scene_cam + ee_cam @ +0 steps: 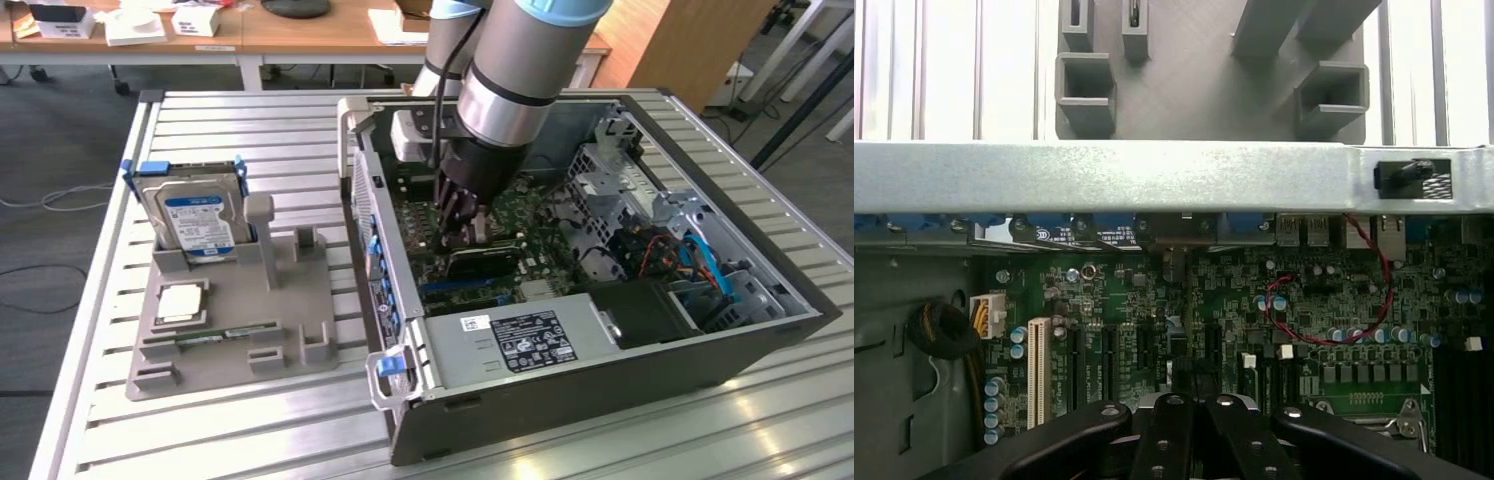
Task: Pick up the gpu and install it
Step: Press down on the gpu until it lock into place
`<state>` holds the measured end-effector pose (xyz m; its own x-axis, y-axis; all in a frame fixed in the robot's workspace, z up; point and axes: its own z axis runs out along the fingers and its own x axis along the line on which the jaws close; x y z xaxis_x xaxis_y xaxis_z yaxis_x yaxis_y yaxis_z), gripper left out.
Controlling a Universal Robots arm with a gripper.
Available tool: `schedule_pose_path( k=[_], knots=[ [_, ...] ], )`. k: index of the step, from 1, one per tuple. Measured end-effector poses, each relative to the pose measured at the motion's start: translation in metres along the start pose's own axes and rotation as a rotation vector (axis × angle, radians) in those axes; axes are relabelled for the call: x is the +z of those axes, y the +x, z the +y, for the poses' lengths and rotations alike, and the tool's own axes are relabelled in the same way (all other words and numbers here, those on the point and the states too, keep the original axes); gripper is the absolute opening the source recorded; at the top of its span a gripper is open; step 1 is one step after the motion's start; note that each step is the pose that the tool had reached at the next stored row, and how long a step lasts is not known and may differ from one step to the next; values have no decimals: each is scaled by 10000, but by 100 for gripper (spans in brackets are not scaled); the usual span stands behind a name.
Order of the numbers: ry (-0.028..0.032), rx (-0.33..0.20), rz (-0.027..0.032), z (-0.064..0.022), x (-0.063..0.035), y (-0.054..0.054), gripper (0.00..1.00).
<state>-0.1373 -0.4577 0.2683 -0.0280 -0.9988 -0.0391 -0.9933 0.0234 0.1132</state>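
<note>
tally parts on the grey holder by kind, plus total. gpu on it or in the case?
On the grey holder:
hard drive: 1
CPU: 1
RAM stick: 1
gpu: 0
Total on holder: 3
The gpu appears to be inside the PC case, directly under the gripper.

One hard drive (pixel 191 220) (upright), one tray (pixel 300 305)
</note>
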Motion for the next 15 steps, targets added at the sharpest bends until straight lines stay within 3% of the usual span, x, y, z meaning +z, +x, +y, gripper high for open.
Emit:
schedule_pose_path(
  k=[15],
  knots=[
    [0,0,0,0,4,0,11]
  ],
)
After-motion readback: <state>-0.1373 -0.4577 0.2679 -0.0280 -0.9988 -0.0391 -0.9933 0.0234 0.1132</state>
